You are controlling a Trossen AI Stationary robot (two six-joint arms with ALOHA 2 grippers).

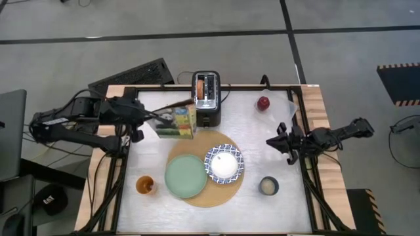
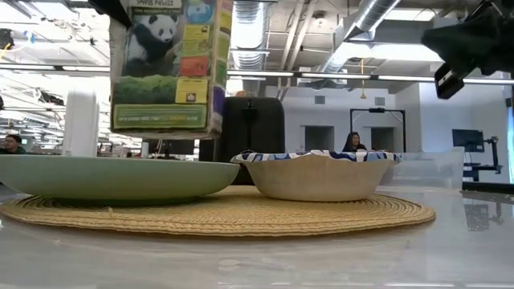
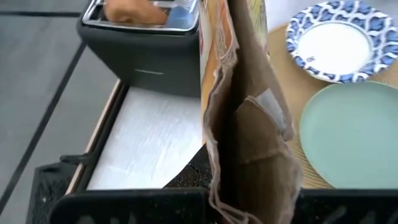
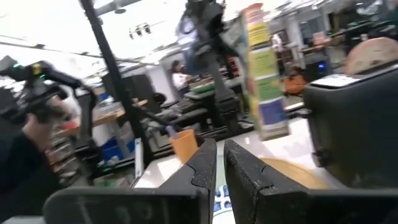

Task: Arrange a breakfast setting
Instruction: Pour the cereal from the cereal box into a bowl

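Grey floor around a pale desk [image 1: 197, 216] with wooden edges, seen from above. On it: tan mat [image 1: 211, 196] at centre, green plate [image 1: 185, 176] and patterned bowl [image 1: 224, 164] side by side on the mat, touching or nearly so. Glass [image 1: 145, 185] of orange drink near the plate, off the mat; mug [image 1: 268, 186] on the bowl's side, also off the mat. Toaster [image 1: 207, 98] at the far edge, bagel [image 1: 199, 89] in a slot. Apple [image 1: 263, 103] near the far right corner. Left gripper [image 1: 152, 120] clenched on the box [image 1: 177, 122], lifted between toaster and mat. Right gripper [image 1: 272, 142] in the air between apple and mug, holding nothing.

Low view: open workroom with ceiling ducts and seated people behind. Box [image 2: 170, 64] hanging above the plate [image 2: 112, 177]; bowl [image 2: 317, 174] beside it on the mat [image 2: 241, 215]; toaster [image 2: 250, 128] behind.

Left wrist: torn brown box flap [image 3: 249, 124] gripped close to the camera; toaster [image 3: 143, 53] with bagel [image 3: 127, 11] beyond, bowl [image 3: 342, 37] and plate [image 3: 354, 134] alongside.

Right wrist: fingers [image 4: 202, 165] almost together, a narrow gap between, gripping nothing. Box [image 4: 264, 81], glass [image 4: 185, 146], toaster [image 4: 354, 124] ahead; a person's hand at the edge, in the room.
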